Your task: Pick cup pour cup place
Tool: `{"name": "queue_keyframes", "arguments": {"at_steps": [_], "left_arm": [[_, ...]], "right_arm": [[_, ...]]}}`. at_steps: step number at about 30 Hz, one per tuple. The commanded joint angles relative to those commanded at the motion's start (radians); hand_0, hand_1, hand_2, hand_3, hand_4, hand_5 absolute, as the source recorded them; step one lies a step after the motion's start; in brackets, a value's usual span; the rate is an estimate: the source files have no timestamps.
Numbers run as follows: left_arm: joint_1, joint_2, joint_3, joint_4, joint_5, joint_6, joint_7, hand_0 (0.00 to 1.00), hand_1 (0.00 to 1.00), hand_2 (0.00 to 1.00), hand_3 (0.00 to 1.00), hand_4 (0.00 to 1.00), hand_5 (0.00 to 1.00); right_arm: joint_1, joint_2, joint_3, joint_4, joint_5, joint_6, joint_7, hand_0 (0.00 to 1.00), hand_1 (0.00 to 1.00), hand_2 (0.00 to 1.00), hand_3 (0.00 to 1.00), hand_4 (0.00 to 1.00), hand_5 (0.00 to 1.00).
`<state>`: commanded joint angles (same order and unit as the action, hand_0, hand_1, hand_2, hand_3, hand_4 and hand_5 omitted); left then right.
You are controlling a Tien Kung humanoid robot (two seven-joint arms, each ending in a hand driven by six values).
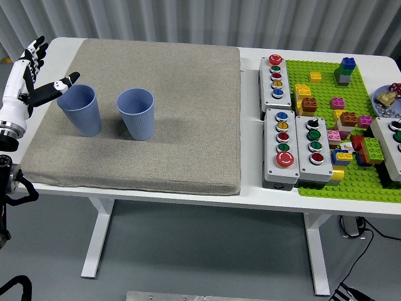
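Your left hand (25, 81) hovers at the frame's left edge, fingers (36, 49) spread and empty, thumb beside the left cup (80, 110); right cup (136, 113) stands center-left on the mat (175, 125).

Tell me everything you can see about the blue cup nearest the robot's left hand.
The left blue ribbed plastic cup stands upright and open-topped on the grey fabric mat, tapering toward its base. Nothing shows inside it. A matching cup stands apart on its right. The left hand is open beside it, the thumb tip near its rim; contact cannot be confirmed.
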<state>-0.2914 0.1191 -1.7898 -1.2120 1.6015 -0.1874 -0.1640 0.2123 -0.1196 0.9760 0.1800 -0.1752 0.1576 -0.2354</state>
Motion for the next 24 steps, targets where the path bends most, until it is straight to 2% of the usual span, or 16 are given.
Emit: {"name": "queue_keyframes", "arguments": {"at_steps": [11,24], "left_arm": [[0.083,0.039,0.072,-0.062,-0.044,-0.008,0.005,0.99,0.981,0.998,0.998,0.891,0.23],[0.092,0.042,0.068,-0.024,-0.047,0.001,-0.002,0.998,0.987,0.998,0.998,0.892,0.253]], "right_arm": [[0.002,-0.003,0.008,0.0,-0.014,0.004,-0.002,0.759,0.683,0.708,0.612,0.19,0.29],[0.003,-0.001,0.022,0.0,-0.03,0.006,-0.009,0.759,0.683,0.708,0.612,0.186,0.293]]}}
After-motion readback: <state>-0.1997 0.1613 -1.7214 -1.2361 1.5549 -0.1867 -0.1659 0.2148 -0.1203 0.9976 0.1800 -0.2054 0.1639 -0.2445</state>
